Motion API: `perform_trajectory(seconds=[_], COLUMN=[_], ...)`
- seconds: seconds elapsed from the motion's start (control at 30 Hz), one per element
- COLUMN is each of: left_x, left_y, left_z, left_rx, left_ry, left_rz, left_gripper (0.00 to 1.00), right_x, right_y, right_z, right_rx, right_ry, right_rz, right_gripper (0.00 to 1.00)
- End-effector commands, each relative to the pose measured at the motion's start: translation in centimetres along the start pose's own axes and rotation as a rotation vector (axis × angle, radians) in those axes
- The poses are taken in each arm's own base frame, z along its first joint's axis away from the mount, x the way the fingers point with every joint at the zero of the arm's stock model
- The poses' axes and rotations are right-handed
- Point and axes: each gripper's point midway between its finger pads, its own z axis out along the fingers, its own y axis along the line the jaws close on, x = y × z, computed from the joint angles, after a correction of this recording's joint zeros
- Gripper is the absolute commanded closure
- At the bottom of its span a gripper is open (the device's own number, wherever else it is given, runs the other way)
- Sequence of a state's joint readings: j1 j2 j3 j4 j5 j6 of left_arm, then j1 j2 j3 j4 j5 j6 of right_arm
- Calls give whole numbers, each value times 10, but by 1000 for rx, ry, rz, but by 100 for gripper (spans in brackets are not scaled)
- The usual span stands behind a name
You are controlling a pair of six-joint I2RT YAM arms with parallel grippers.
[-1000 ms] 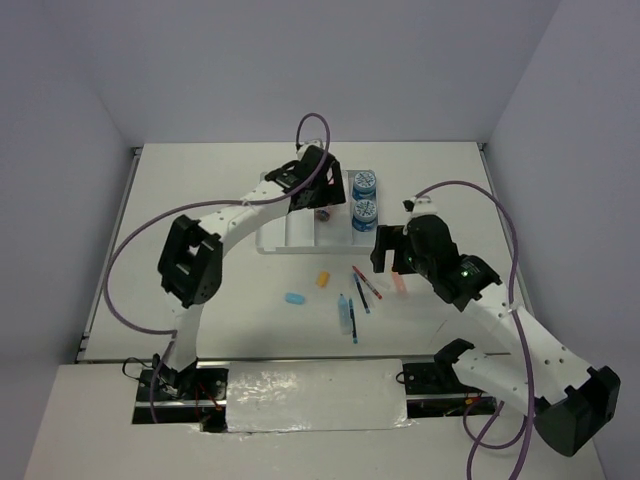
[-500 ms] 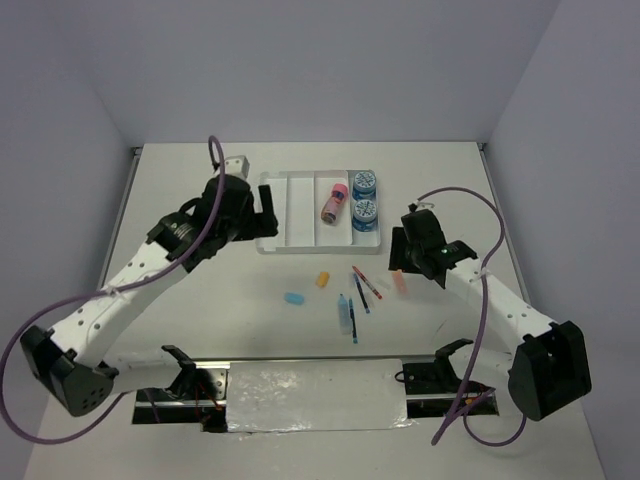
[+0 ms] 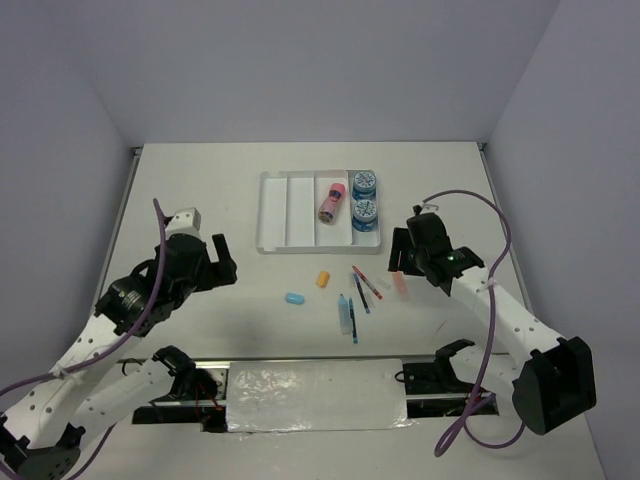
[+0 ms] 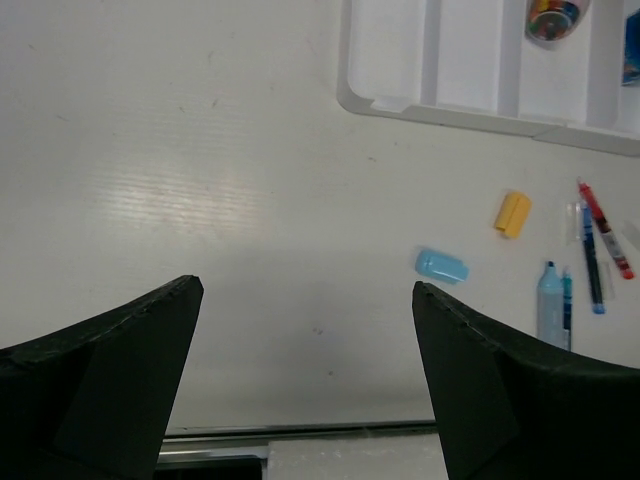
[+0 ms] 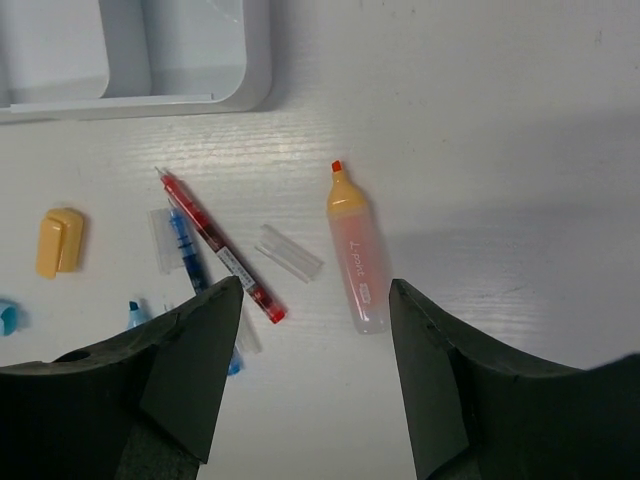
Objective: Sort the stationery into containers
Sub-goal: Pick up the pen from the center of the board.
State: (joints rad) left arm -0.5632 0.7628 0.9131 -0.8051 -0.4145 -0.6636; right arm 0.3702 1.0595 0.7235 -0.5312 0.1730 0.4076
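Two end effectors, both with fingers spread apart and gripping nothing.

- Left end effector (image 4: 305, 290) — hangs over a bare stretch of the white desk (image 4: 150, 150), well apart from the tray. The light-blue eraser (image 4: 441, 265) and orange eraser (image 4: 513, 213) lie ahead, to its right.
- Right end effector (image 5: 315, 290) — poised above the pink highlighter (image 5: 357, 255), which lies flat with its orange tip toward the tray. A clear cap (image 5: 290, 253), the red pen (image 5: 220, 247) and the blue pen (image 5: 185, 245) lie just beside it.
- White tray (image 3: 270, 215) — four long compartments, set on the far half of the desk. Two blue patterned rolls (image 3: 364, 197) sit in the rightmost compartment and the pink cylinder (image 3: 332, 202) lies tilted in the one next to it.
- Desk surface — matt white with a faint grain. A crinkled silver sheet (image 3: 315, 405) lies along the near edge between the arm bases.
- Room — plain pale lavender walls (image 3: 320, 60) on three sides. Purple cables (image 3: 490, 215) loop off both arms.
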Motion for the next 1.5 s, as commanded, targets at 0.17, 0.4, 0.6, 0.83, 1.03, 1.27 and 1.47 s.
perform_trajectory(seconds=[0.17, 0.4, 0.6, 0.83, 1.03, 1.27, 1.47], left_x=[36, 53, 13, 18, 8, -19, -2], left_y=[8, 5, -5, -18, -23, -45, -98], left_z=[-30, -39, -33, -13, -22, -16, 33], left_rx=[21, 128, 85, 68, 123, 119, 212], left_ry=[90, 87, 10, 85, 37, 19, 120], left_rz=[-148, -193, -50, 56, 49, 25, 40], left_gripper=[1, 1, 1, 1, 1, 1, 1], right_x=[18, 31, 37, 48, 53, 50, 22], right_y=[-7, -10, -18, -20, -27, -27, -33], right_z=[15, 31, 41, 52, 61, 65, 45], right_rx=[41, 59, 88, 103, 152, 137, 132], right_ry=[81, 165, 219, 293, 331, 322, 193], right_rz=[4, 4, 13, -4, -7, 1, 63], right_gripper=[31, 33, 37, 41, 51, 88, 100])
